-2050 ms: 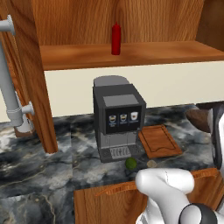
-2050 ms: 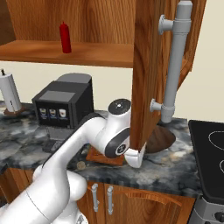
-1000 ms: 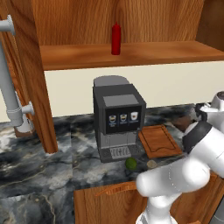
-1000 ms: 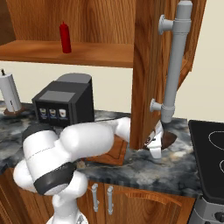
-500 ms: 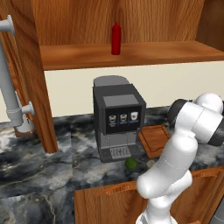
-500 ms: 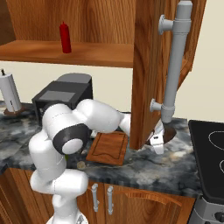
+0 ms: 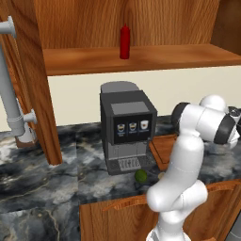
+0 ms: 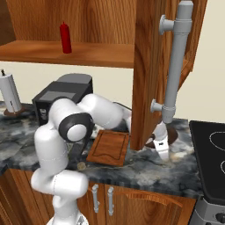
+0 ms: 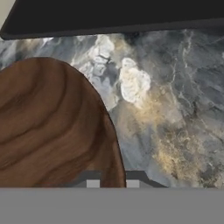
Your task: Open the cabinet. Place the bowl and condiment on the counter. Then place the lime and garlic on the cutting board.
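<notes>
My gripper (image 8: 162, 150) (image 9: 112, 183) is shut on the rim of the dark brown bowl (image 8: 175, 136) (image 9: 52, 127), low over the counter (image 8: 184, 173) just right of the cabinet's open right door (image 8: 148, 66). I cannot tell whether the bowl rests on the marble. The red condiment (image 7: 124, 41) (image 8: 65, 37) stands on the cabinet (image 7: 141, 19) shelf. The cutting board (image 8: 110, 147) (image 7: 164, 147) lies bare beside the coffee machine. The lime (image 7: 140, 175) sits on the counter in front of that machine. The garlic (image 8: 81, 166) lies near the counter's front edge.
A dark coffee machine (image 7: 128, 127) stands under the shelf. A black stove top (image 8: 211, 158) borders the bowl's spot on the right. A paper towel roll (image 8: 9, 94) stands at the far left. Both doors carry long grey bar handles (image 8: 176, 66) (image 7: 12, 94).
The arm's elbow and shoulder have swung round over the counter, while the hand and the bowl edged slightly right beside the door. The condiment, lime and garlic have not moved.
</notes>
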Controlling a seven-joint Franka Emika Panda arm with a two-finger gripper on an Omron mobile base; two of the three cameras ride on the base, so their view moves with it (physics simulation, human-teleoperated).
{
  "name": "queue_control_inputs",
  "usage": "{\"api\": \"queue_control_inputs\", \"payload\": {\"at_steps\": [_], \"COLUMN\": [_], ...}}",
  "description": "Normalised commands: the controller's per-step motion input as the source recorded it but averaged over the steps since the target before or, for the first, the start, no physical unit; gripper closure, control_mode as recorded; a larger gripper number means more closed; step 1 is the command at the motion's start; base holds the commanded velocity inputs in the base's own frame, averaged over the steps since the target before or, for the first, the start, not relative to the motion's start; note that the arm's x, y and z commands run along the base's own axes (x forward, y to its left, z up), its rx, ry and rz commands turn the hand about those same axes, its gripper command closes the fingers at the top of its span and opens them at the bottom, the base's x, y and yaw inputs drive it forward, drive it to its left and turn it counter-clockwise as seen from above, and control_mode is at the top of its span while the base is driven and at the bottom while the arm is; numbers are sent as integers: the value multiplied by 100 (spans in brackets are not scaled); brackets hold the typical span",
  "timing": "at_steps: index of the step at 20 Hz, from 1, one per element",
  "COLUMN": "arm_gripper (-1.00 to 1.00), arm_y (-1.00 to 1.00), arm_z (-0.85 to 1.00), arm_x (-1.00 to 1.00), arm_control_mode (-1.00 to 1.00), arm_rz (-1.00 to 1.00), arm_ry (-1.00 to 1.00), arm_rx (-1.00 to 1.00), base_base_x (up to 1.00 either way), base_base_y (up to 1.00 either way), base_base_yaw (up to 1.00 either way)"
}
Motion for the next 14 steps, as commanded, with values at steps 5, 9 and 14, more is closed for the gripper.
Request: {"api": "queue_control_inputs", "payload": {"at_steps": [5,9,14], "arm_gripper": [-100,-100,-100], "arm_y": [0,0,45], "arm_z": [-2,34,77], "arm_x": [4,2,-34], "arm_control_mode": [-100,-100,-100], "arm_rz": [7,2,7], "arm_ry": [0,-1,-2], "arm_rx": [0,-2,-10], "base_base_x": [0,0,0], "base_base_y": [0,0,0], "base_base_yaw": [0,0,0]}}
